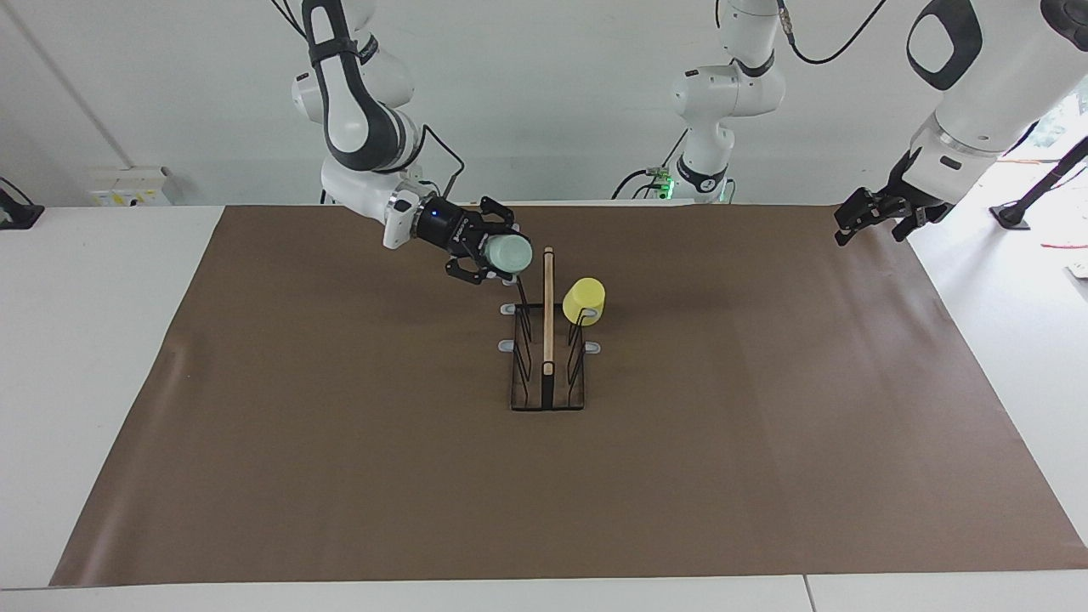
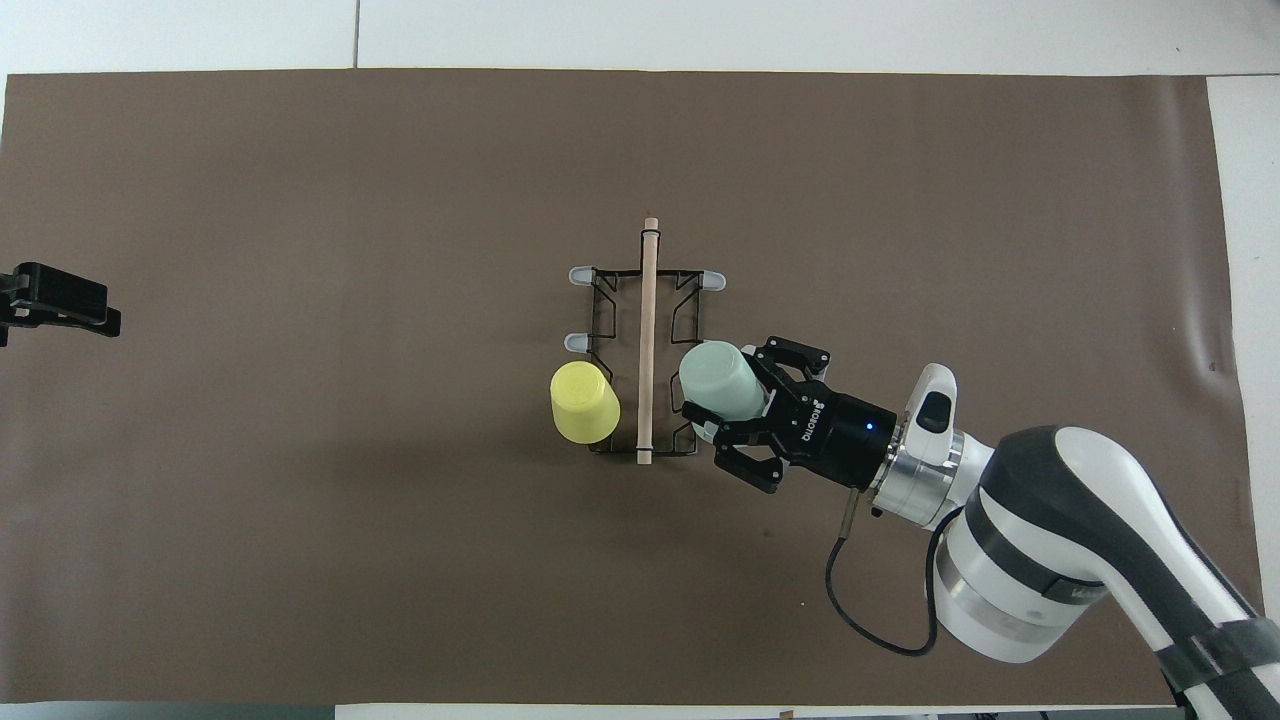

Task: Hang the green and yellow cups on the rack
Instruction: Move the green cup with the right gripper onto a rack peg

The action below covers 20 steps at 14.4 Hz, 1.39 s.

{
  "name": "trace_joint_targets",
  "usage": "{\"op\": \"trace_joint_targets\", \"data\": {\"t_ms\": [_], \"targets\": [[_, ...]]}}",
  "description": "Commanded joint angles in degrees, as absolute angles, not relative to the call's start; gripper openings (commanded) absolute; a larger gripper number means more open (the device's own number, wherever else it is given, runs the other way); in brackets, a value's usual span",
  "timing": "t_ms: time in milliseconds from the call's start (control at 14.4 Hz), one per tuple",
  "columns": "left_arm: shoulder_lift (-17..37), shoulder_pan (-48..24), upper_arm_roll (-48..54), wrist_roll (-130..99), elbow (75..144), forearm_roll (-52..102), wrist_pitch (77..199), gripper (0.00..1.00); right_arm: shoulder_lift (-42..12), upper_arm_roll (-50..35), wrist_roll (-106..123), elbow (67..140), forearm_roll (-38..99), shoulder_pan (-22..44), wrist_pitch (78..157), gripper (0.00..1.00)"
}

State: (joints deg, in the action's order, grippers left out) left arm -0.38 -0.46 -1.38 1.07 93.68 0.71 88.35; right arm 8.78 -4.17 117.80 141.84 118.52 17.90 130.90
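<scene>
Green cup [image 1: 511,253] sits sideways in our right gripper [image 1: 486,252], fingers clamped across its wall, up over the rack's [image 1: 546,374] end nearest the robots, on the right arm's side of the wooden bar [image 1: 548,310]. We judge it light, thin plastic and a bit slick; squeezing mid-wall works, though too hard could flex it. Yellow cup [image 1: 584,299] already hangs mouth-down on a prong across the bar. The prongs crowd close, so we have little room beside the bar, but open mat [image 1: 255,408] all around. Our left gripper [image 1: 875,217] waits at the mat's edge; its fingers are wide open.
</scene>
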Motion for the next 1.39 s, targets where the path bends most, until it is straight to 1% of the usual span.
{"op": "trace_joint_targets", "data": {"t_ms": [0, 208, 416, 624, 1040, 1318], "targets": [[-1.5, -0.8, -1.1, 1.2, 95.3, 1.4, 88.4, 1.0, 8.8, -4.5, 119.6, 142.2, 119.4, 17.8, 131.1, 0.0], [-1.1, -0.6, -1.1, 1.5, 94.9, 1.5, 91.7, 1.0, 8.1, -4.6, 120.1, 142.3, 119.4, 17.8, 131.1, 0.0], [-0.8, -0.3, -1.1, 1.8, 94.1, 1.4, 91.3, 1.0, 5.9, -4.5, 123.3, 143.3, 119.7, 17.7, 128.3, 0.0], [-1.0, -0.5, -1.1, 1.4, 94.6, 1.4, 92.3, 1.0, 5.8, -4.6, 123.5, 143.3, 120.7, 19.1, 130.0, 0.0], [-1.2, -0.6, -1.1, 1.3, 94.7, 1.2, 91.4, 1.0, 5.2, -4.6, 122.8, 141.7, 123.2, 20.0, 130.2, 0.0], [-1.2, -0.6, -1.1, 1.3, 94.7, 1.2, 91.4, 1.0, 5.5, -4.5, 123.3, 143.0, 123.1, 20.3, 130.4, 0.0]]}}
